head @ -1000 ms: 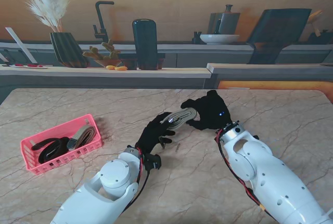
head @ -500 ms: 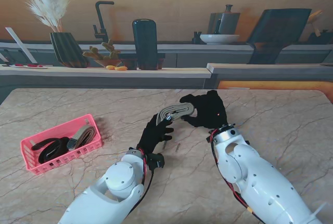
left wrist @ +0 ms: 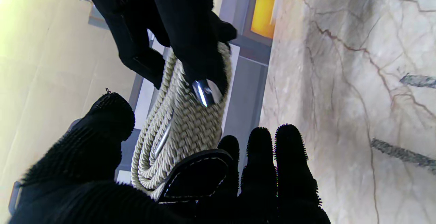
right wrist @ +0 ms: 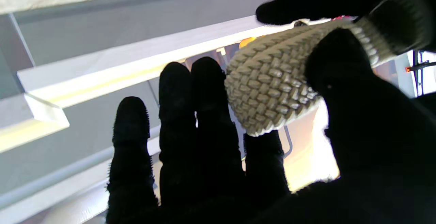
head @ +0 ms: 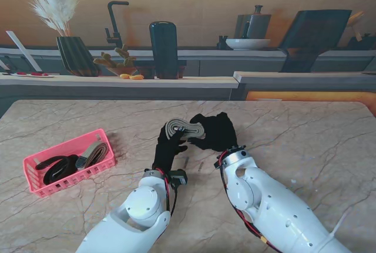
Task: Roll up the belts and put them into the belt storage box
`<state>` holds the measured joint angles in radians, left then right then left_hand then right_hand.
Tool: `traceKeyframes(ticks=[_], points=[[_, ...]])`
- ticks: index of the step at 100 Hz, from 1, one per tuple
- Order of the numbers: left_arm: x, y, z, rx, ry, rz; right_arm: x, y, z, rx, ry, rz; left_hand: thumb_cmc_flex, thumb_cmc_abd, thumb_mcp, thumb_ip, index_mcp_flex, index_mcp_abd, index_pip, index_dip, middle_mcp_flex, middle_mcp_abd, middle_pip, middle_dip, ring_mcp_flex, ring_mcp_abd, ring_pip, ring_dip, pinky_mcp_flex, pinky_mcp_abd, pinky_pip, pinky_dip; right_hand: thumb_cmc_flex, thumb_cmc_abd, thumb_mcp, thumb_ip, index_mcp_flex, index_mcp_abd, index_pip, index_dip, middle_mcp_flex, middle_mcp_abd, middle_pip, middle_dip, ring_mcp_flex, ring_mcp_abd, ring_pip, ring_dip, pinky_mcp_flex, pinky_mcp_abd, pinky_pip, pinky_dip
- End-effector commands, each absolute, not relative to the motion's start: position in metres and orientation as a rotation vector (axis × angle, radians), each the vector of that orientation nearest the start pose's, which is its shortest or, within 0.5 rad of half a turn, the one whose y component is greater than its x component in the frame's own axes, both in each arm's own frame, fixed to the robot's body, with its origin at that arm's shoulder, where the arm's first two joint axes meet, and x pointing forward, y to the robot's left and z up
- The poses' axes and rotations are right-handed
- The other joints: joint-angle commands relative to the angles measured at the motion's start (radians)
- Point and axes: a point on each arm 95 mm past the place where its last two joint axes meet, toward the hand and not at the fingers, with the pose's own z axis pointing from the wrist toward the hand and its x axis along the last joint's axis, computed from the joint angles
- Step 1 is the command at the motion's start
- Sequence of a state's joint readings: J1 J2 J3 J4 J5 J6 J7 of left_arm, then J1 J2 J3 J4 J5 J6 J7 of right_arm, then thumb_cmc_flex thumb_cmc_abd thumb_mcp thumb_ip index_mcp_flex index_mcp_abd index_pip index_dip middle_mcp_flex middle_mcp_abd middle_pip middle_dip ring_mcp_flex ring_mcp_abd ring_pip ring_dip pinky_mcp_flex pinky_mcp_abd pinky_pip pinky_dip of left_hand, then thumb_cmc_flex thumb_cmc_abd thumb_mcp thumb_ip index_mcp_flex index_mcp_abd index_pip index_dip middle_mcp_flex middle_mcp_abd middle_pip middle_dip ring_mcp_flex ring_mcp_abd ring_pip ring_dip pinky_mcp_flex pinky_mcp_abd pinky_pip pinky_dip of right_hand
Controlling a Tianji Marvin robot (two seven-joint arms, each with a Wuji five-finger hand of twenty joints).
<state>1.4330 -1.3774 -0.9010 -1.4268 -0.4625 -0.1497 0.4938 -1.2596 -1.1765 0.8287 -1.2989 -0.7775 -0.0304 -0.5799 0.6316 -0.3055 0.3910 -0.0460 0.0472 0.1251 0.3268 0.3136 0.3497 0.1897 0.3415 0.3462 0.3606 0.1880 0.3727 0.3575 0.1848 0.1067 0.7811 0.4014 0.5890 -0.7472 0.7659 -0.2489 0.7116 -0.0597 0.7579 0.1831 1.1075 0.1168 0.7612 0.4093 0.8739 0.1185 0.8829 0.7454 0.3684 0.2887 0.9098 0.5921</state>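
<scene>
Between the two black-gloved hands, lifted clear of the marble table [head: 305, 135]: the woven beige belt [head: 183, 128], now a compact oval coil. One second ago a flatter, looser loop farther toward the right-hand side; now carried leftward with both hands and wound tighter. Rolling close to done by the look of it, with the transfer to the pink storage box [head: 35, 182] the likely next step. Box well off to the outer side of the left hand [head: 168, 147], already holding a dark belt [head: 56, 168] and a grey-brown one [head: 94, 153].

Left hand raised from the near side, fingers [left wrist: 289, 159] pointing upward and mostly extended, thumb spread wide, coil's near end and a dark leather tab [left wrist: 194, 176] resting against the palm: a cradling support rather than a full clench. Right hand [head: 214, 131] closed onto the coil's far end, thumb on one face, fingers behind, a metal buckle piece [left wrist: 204, 92] glinting under its fingertips. Both wrists tilted so palms face each other, forearms converging.
</scene>
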Motion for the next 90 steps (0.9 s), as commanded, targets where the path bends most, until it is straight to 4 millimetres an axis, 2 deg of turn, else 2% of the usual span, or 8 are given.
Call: traceKeyframes(ticks=[1, 28, 41, 48, 60, 74, 90], points=[[0.397, -0.159, -0.341, -2.502, -0.109, -2.289, 0.428, 0.111, -0.325, 1.029, 1.196, 1.967, -0.019, -0.042, 0.024, -0.012, 0.103, -0.090, 0.016, -0.011, -0.023, -0.043, 0.030, -0.017, -0.007, -0.044, 0.019, -0.020, 0.021, -0.059, -0.008, -0.016, 0.106, 0.151, 0.079, 0.077, 0.149, -0.172, 0.317, 0.058, -0.023, -0.049, 0.042, 0.005, -0.014, -0.058, 0.028, 0.017, -0.023, 0.029, 0.031, -0.014], [0.397, -0.160, -0.343, -2.455, -0.067, -2.317, 0.420, 0.126, -0.329, 1.267, 1.136, 2.038, -0.047, -0.083, 0.092, -0.024, 0.107, -0.092, 0.101, 0.023, -0.012, -0.063, 0.023, -0.049, -0.006, -0.064, 0.001, -0.065, 0.031, -0.082, -0.046, -0.036, 0.111, 0.170, 0.080, 0.073, 0.144, -0.165, 0.316, 0.069, -0.038, -0.037, 0.067, 0.015, -0.023, -0.055, 0.050, 0.029, -0.026, 0.019, 0.043, -0.017], [0.398, -0.159, -0.345, -2.447, -0.035, -2.327, 0.420, 0.126, -0.332, 1.377, 1.084, 2.037, -0.043, -0.111, 0.125, -0.029, 0.097, -0.085, 0.249, 0.088, 0.002, -0.069, 0.009, -0.059, -0.015, -0.054, -0.011, -0.074, 0.020, -0.068, -0.070, -0.046, 0.111, 0.188, 0.073, 0.067, 0.131, -0.179, 0.316, 0.086, -0.050, -0.043, 0.068, 0.017, -0.029, -0.064, 0.048, 0.030, -0.023, 0.011, 0.049, -0.016], [0.397, -0.158, -0.345, -2.455, -0.034, -2.331, 0.420, 0.124, -0.332, 1.443, 1.037, 2.034, -0.034, -0.118, 0.138, -0.029, 0.158, -0.073, 0.286, 0.102, 0.036, -0.074, 0.010, -0.061, -0.009, -0.049, -0.013, -0.075, 0.019, -0.059, -0.072, -0.046, 0.110, 0.199, 0.068, 0.066, 0.120, -0.185, 0.315, 0.098, -0.059, -0.048, 0.070, 0.021, -0.032, -0.069, 0.047, 0.030, -0.023, 0.003, 0.050, -0.015], [0.396, -0.155, -0.346, -2.481, -0.040, -2.330, 0.419, 0.121, -0.331, 1.554, 0.948, 2.041, -0.025, -0.122, 0.155, -0.031, 0.211, -0.052, 0.282, 0.102, 0.088, -0.083, 0.004, -0.064, 0.016, -0.042, -0.012, -0.076, 0.032, -0.047, -0.066, -0.043, 0.112, 0.221, 0.052, 0.066, 0.099, -0.206, 0.311, 0.122, -0.079, -0.061, 0.068, 0.025, -0.044, -0.083, 0.038, 0.029, -0.024, -0.012, 0.049, -0.015], [0.396, -0.154, -0.347, -2.515, -0.056, -2.306, 0.419, 0.115, -0.330, 1.597, 0.891, 2.058, -0.001, -0.113, 0.157, -0.033, 0.287, -0.038, 0.280, 0.109, 0.141, -0.076, 0.004, -0.063, 0.046, -0.026, -0.001, -0.071, 0.047, -0.030, -0.044, -0.033, 0.110, 0.241, 0.034, 0.067, 0.082, -0.239, 0.306, 0.146, -0.095, -0.083, 0.060, 0.028, -0.051, -0.102, 0.023, 0.024, -0.025, -0.027, 0.045, -0.014], [0.397, -0.153, -0.350, -2.555, -0.030, -2.285, 0.419, 0.111, -0.329, 1.596, 0.861, 2.114, 0.006, -0.110, 0.147, -0.031, 0.294, -0.030, 0.256, 0.111, 0.118, -0.046, -0.010, -0.058, 0.027, -0.001, 0.002, -0.063, 0.027, -0.013, -0.053, -0.036, 0.115, 0.252, 0.014, 0.061, 0.073, -0.270, 0.297, 0.169, -0.100, -0.106, 0.033, 0.030, -0.050, -0.120, -0.009, 0.013, -0.018, -0.044, 0.032, -0.013]])
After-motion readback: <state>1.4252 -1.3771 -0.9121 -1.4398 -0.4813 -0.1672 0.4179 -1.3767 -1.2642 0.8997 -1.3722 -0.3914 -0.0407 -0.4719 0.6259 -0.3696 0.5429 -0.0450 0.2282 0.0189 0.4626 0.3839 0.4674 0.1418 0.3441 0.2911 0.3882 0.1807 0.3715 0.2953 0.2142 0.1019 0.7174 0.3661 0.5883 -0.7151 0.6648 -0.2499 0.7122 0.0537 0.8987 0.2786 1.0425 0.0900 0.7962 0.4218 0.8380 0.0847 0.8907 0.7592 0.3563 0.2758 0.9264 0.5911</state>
